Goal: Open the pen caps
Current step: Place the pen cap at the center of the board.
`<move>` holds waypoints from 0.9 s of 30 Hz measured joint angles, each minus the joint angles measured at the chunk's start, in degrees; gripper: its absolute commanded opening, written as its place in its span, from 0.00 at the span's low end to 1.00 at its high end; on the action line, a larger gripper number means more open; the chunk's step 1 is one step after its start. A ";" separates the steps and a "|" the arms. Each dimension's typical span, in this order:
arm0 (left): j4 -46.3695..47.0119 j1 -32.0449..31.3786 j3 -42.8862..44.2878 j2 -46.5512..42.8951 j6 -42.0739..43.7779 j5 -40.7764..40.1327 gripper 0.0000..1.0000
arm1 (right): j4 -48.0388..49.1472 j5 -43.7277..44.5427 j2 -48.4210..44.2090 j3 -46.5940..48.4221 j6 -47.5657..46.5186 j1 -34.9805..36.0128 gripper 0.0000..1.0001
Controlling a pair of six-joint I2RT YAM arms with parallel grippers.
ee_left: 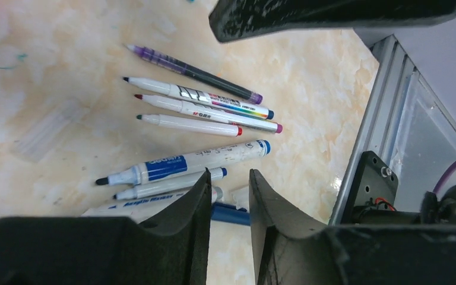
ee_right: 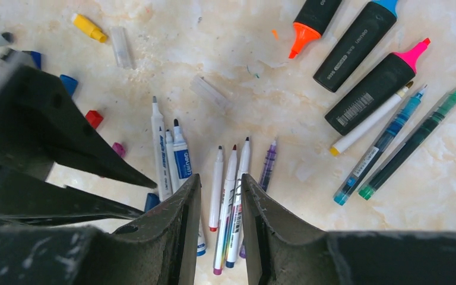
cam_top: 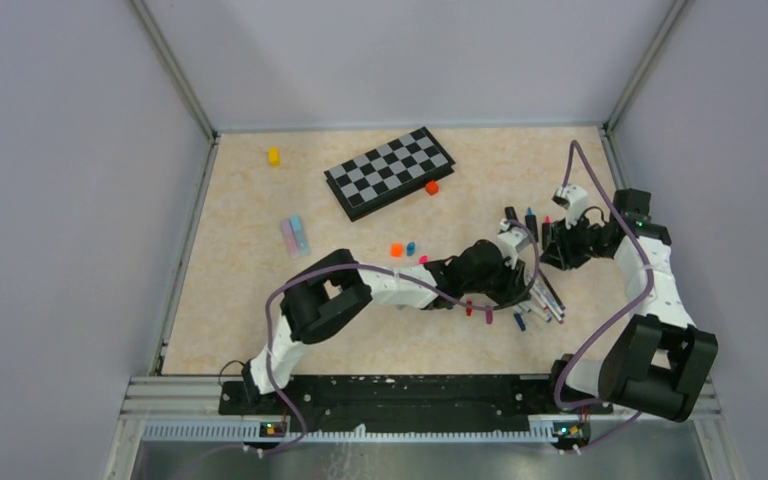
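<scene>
Here, the left end effector (ee_left: 228,180) hangs low over the table (ee_left: 314,77), its jaws a narrow slot apart and nothing clamped between them. Through the slot shows a blue piece (ee_left: 231,215) lying at the near end of the white pens (ee_left: 196,124); cap or barrel, I cannot tell. That low, slightly parted pose reads as lining up on that piece or letting something go.

The right end effector (ee_right: 221,178) is likewise parted by a narrow gap and empty. It points down at a slant towards the same fan of pens, probably so that it can pin a barrel while the other pulls.

The pens lie side by side with their tips bare, so most look opened already. The highlighters (ee_right: 368,95) sit off to one side, and the orange and pink ones show bare tips too. The caps are scattered apart from the barrels: a yellow cap (ee_right: 89,27), a red cap (ee_right: 94,117) and a blue cap (ee_right: 68,83), seemingly dropped wherever they came free. Little seems left to open.
</scene>
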 measured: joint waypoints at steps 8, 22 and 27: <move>5.27 0.00 -10.14 -12.74 7.32 -8.46 0.54 | -0.22 -2.14 -2.89 -0.35 -0.48 0.00 0.30; 6.34 0.94 -24.15 -25.64 15.89 -22.62 0.98 | -0.63 -4.87 -3.89 -1.03 -2.16 0.00 0.30; 5.81 1.11 -28.22 -30.23 17.14 -27.43 0.99 | -0.66 -5.66 -3.89 -1.03 -2.86 0.00 0.30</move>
